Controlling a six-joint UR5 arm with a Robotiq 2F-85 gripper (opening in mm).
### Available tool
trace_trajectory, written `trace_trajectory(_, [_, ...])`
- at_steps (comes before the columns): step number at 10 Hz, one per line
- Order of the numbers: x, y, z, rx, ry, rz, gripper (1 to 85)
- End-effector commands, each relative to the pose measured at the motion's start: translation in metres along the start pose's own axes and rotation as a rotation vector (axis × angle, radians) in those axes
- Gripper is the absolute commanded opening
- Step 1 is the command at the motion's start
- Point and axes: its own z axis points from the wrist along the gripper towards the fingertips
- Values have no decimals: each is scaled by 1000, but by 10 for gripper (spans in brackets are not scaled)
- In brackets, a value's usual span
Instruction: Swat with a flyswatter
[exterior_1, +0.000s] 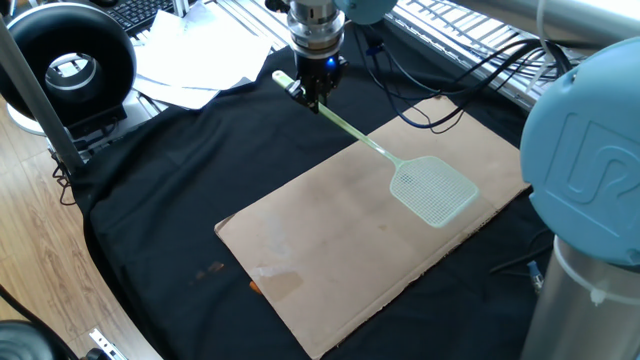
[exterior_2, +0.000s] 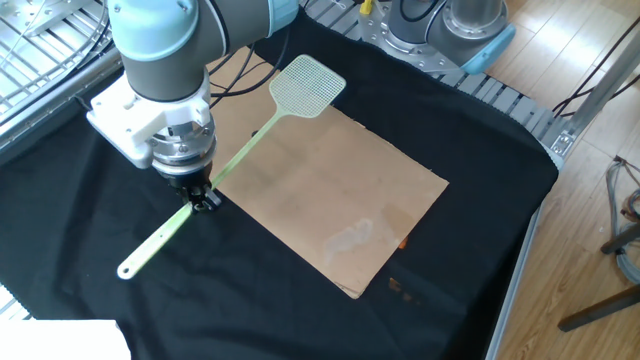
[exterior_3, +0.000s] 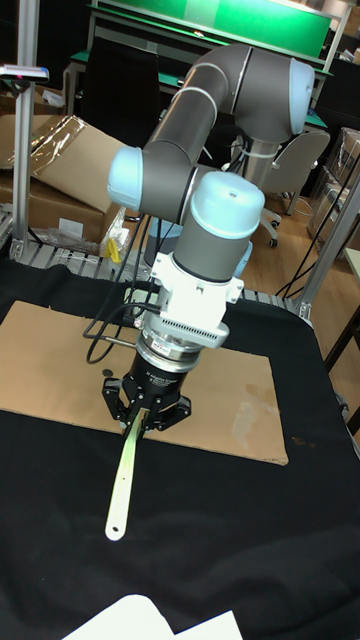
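The pale mint-green flyswatter (exterior_1: 432, 188) has its mesh head over the far end of a brown cardboard sheet (exterior_1: 340, 240), a little above it. Its long thin handle runs back to my gripper (exterior_1: 314, 92), which is shut on the handle some way from its end. In the other fixed view the mesh head (exterior_2: 307, 85) is at the cardboard's (exterior_2: 340, 200) top edge and my gripper (exterior_2: 203, 196) grips the handle, whose free end sticks out lower left. In the tall view my gripper (exterior_3: 145, 398) holds the handle (exterior_3: 122, 480); the head is mostly hidden behind the arm.
A black cloth (exterior_1: 180, 200) covers the table under the cardboard. White papers (exterior_1: 200, 60) and a black round device (exterior_1: 70, 60) lie at the back left. Cables (exterior_1: 460, 70) run behind the cardboard. The robot's blue base (exterior_1: 590, 200) stands at the right.
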Motion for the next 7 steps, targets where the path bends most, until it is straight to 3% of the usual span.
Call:
trace_trajectory(1, [2, 0, 0, -16, 3, -14, 13])
trace_trajectory(7, [1, 0, 2, -16, 1, -23, 13])
